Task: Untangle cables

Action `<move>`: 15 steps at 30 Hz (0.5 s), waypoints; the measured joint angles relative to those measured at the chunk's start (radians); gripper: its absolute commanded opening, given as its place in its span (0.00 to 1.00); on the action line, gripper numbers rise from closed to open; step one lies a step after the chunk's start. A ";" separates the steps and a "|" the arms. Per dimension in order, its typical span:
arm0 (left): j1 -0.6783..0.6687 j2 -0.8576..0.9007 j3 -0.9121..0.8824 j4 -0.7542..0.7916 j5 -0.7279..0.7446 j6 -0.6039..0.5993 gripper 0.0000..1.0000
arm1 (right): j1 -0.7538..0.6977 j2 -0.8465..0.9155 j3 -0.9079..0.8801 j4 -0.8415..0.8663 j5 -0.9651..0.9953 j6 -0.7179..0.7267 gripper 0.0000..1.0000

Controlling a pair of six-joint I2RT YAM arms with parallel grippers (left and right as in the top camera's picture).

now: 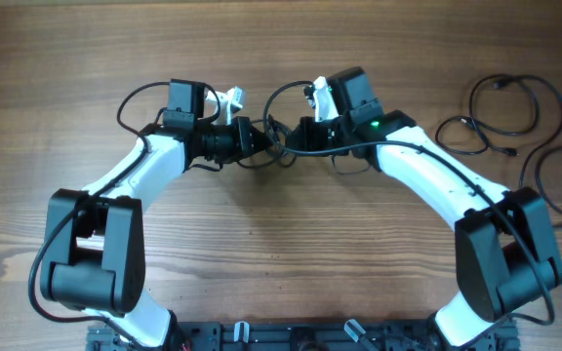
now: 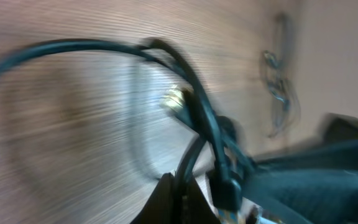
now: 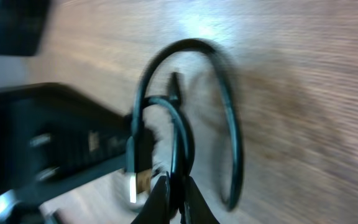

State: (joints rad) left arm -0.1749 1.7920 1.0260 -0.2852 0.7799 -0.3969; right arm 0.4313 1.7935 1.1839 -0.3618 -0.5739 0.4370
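The knotted cables (image 1: 279, 148) sit at the far middle of the table (image 1: 281, 253), a small black bunch strung between my two tools. Well off to my right, the loose cables (image 1: 503, 109) lie in open loops; those look freed already, I'd say.

My left gripper (image 1: 253, 137) reaches in from one side and my right gripper (image 1: 305, 134) from the other, tips nearly meeting over the bunch. The left wrist view is smeared, but the jaws are pressed together on a black strand that runs up into a wide loop, with a bright-tipped plug (image 2: 175, 99) just beside it. The right wrist view is blurry too: jaws pinched tight on a strand, a loop arching above them.

So this is the pulling-apart step, with both ends of the knot in hand. I can't tell which strand crosses over which, as it's too small and too blurred.

The next move, as I judge it, is my right gripper opening to let go, watching whether the loop opens or cinches. If it cinches, I should feed a plug end back through.
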 measured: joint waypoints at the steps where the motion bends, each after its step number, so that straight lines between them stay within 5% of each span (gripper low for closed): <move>1: -0.009 -0.003 0.002 -0.021 -0.063 -0.041 0.04 | -0.012 0.000 0.000 -0.006 -0.056 -0.016 0.04; 5: 0.003 -0.003 0.002 -0.048 -0.300 -0.119 0.04 | -0.093 0.000 0.000 -0.033 -0.266 -0.082 0.04; 10: 0.014 -0.003 0.002 -0.048 -0.417 -0.151 0.04 | -0.124 0.000 0.000 -0.059 -0.397 -0.158 0.05; 12: 0.014 -0.003 0.002 -0.047 -0.420 -0.156 0.04 | -0.116 0.000 0.000 -0.063 -0.394 -0.163 0.29; 15: 0.014 -0.003 0.002 -0.041 -0.405 -0.160 0.04 | -0.091 0.000 0.000 -0.068 -0.345 -0.157 0.33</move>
State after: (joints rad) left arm -0.1608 1.7889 1.0283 -0.3260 0.3752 -0.5571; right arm 0.3401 1.7931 1.1839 -0.4297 -0.9192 0.2798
